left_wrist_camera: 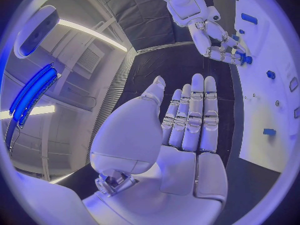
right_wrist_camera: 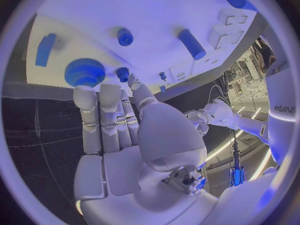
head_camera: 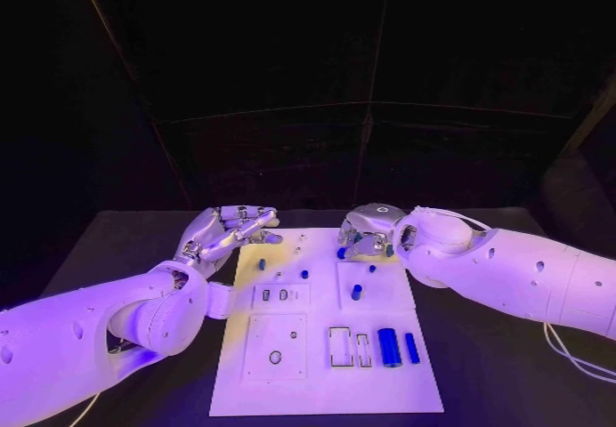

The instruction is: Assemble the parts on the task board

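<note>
The white task board (head_camera: 321, 374) lies in the middle of the black table, and its near right part holds two blue cylinders (head_camera: 389, 347) side by side. My right hand (head_camera: 372, 233) hovers over the board's far end, fingers stretched out and holding nothing. Its fingertips (right_wrist_camera: 87, 92) reach a blue toothed round part (right_wrist_camera: 84, 72), with a small blue peg (right_wrist_camera: 123, 74) beside the thumb. My left hand (head_camera: 231, 227) is at the board's far left corner, flat, fingers straight and apart (left_wrist_camera: 194, 115), with nothing in it. Small blue parts (head_camera: 357, 292) dot the board's far half.
In the right wrist view a blue cylinder (right_wrist_camera: 192, 44), a blue block (right_wrist_camera: 45, 49) and another round blue part (right_wrist_camera: 125, 36) lie on the board (right_wrist_camera: 156, 15). Rectangular slots (head_camera: 340, 345) and recessed plates (head_camera: 275, 356) mark its near half. Black table (head_camera: 128, 240) surrounds it.
</note>
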Controlling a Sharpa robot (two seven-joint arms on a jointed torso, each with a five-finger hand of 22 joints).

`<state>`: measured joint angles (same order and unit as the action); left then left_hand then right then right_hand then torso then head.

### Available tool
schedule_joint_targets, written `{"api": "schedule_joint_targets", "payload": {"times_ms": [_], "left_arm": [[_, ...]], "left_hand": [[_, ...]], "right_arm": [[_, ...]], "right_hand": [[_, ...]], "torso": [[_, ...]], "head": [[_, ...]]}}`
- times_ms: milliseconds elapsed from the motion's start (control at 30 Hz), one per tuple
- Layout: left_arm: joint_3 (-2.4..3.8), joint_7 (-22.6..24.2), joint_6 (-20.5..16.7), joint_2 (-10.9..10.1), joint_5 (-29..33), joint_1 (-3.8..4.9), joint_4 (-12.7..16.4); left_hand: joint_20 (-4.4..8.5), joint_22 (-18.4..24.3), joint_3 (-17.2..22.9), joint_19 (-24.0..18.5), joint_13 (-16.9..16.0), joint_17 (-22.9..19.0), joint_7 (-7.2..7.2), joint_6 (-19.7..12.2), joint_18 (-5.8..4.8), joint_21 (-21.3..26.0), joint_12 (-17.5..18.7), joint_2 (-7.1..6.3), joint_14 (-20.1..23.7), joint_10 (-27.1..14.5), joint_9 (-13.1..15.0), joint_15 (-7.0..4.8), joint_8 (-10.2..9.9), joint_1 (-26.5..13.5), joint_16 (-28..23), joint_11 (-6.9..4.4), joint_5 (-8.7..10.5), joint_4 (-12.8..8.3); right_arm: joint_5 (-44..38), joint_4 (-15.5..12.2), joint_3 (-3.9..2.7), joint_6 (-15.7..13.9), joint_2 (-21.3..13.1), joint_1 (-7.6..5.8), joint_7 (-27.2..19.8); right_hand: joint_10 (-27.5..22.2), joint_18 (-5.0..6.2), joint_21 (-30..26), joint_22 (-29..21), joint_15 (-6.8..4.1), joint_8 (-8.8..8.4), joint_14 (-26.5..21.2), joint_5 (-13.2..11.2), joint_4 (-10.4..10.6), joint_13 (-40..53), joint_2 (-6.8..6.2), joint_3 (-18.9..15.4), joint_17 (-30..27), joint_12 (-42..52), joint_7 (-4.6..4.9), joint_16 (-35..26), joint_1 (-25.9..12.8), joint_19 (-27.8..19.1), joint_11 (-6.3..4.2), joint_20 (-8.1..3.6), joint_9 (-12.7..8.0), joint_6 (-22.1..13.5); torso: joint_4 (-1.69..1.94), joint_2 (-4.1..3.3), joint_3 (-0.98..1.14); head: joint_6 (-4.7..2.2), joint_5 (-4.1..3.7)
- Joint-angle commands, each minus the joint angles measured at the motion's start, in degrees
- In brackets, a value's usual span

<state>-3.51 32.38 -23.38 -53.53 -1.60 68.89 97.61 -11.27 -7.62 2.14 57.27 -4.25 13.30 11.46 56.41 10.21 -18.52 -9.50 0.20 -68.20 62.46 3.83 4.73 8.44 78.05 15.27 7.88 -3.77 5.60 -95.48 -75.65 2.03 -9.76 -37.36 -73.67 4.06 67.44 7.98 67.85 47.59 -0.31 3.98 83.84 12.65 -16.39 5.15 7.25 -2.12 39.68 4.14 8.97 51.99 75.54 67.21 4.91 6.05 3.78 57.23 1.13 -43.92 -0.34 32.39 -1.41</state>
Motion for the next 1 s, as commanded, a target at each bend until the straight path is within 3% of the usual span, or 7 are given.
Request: {"api": "schedule_joint_targets", "payload": {"times_ms": [33, 333, 467, 1000], "left_arm": [[0.05, 0.12, 0.84, -0.01, -0.49, 0.17, 0.20], [0.04, -0.05, 0.98, 0.04, -0.49, 0.36, 0.07], [0.04, -0.09, 0.89, -0.09, -0.49, 0.52, 0.23], [0.04, -0.30, 1.15, 0.11, -0.49, 0.68, -0.08]], "left_hand": [[-0.03, 0.07, 0.00, 0.50, 0.00, 0.05, 0.12, 0.26, 0.32, -0.03, 0.38, 0.07, -0.36, 0.39, -0.05, 0.11, -0.21, 0.25, -0.01, 0.20, 0.16, -0.26], [-0.03, 0.09, 0.00, 0.53, 0.01, 0.10, 0.15, 0.26, 0.32, -0.01, 0.44, 0.11, -0.37, 0.38, -0.06, 0.12, -0.25, 0.23, -0.03, 0.21, 0.15, -0.26], [-0.04, 0.15, -0.05, 0.62, 0.04, 0.29, 0.25, 0.22, 0.31, 0.06, 0.68, 0.22, -0.42, 0.35, -0.08, 0.14, -0.42, 0.13, -0.07, 0.28, 0.17, -0.28], [-0.04, 0.17, -0.08, 0.65, 0.06, 0.35, 0.29, 0.18, 0.31, 0.09, 0.76, 0.22, -0.43, 0.33, -0.09, 0.15, -0.50, 0.10, -0.09, 0.31, 0.17, -0.29]], "right_arm": [[-1.11, 0.24, -0.06, 0.67, 0.34, -0.17, 0.57], [-1.13, 1.50, -0.05, 3.12, 1.33, -0.17, 0.59], [-1.13, 1.82, -0.05, 3.98, 1.73, -0.17, 0.67], [-1.10, 3.49, -0.04, 4.97, 3.39, -0.16, -0.02]], "right_hand": [[-0.36, -0.65, 1.14, 1.63, 0.24, -0.17, 1.30, -0.06, -0.08, 0.10, 0.47, 0.65, 1.87, 0.11, -0.03, 1.86, -0.40, 0.75, 0.05, 0.02, 0.05, -0.31], [-0.07, -1.34, 4.30, 6.35, 0.24, -0.14, 1.49, -0.23, -0.10, 0.22, 0.59, 1.85, 6.69, 0.23, -0.08, 6.65, -0.50, 2.58, -0.03, 0.06, 0.06, -0.13], [-0.24, -1.49, 5.06, 7.43, 0.30, -0.17, 1.47, -0.32, -0.06, 0.21, 0.46, 2.17, 7.96, 0.15, -0.03, 7.96, -0.70, 2.93, 0.05, 0.12, 0.05, -0.19], [0.30, -1.82, 7.17, 10.16, 0.42, 0.13, 1.19, -0.93, -0.13, 0.36, 1.04, 4.97, 11.31, 0.34, 0.25, 11.73, -0.29, 3.46, 0.14, 0.25, 0.15, 1.13]], "torso": [[-0.05, -0.22, -0.01], [0.00, -0.35, 0.03], [-0.02, -0.59, 0.06], [0.01, -0.65, 0.07]], "head": [[0.05, 0.19], [0.37, 0.38], [0.18, 0.56], [0.71, 0.63]]}}
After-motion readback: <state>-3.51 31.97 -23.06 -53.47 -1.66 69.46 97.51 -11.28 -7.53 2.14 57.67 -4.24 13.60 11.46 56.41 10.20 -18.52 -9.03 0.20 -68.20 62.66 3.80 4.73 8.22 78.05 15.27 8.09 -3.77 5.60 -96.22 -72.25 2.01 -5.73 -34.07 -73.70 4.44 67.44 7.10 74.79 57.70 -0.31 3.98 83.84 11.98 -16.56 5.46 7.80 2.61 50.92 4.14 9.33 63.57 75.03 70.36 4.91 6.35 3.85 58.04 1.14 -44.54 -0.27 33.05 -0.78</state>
